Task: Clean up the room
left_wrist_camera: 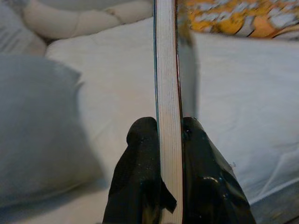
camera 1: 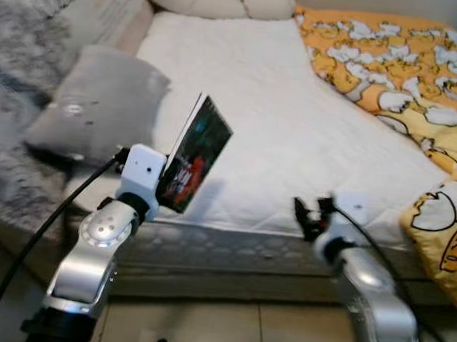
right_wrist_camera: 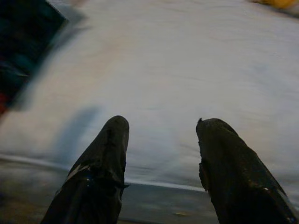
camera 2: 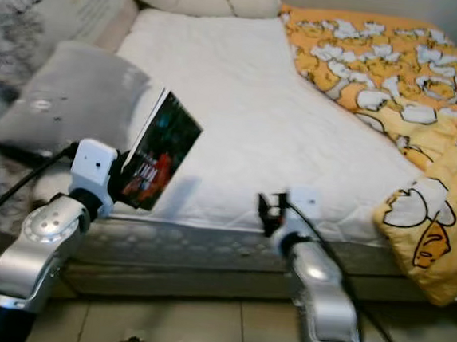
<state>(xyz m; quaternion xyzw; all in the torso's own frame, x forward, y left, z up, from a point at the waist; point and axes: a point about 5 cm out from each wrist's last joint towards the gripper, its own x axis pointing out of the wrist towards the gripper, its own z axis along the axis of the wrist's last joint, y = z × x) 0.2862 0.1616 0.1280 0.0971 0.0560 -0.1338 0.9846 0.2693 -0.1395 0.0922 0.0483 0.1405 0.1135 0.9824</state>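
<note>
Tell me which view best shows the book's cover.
The left eye view: the book held by the left gripper shows its dark cover slanted. The right eye view shows the same. The left wrist view gives its page edge between the fingers; the right wrist view, a blurred corner.

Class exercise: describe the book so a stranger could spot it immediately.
Start at the white mattress, then its near edge by the grey pillow. There the left pincer holds the book upright in the air. Its dark cover with red marks stands out from the pale bedding.
</note>
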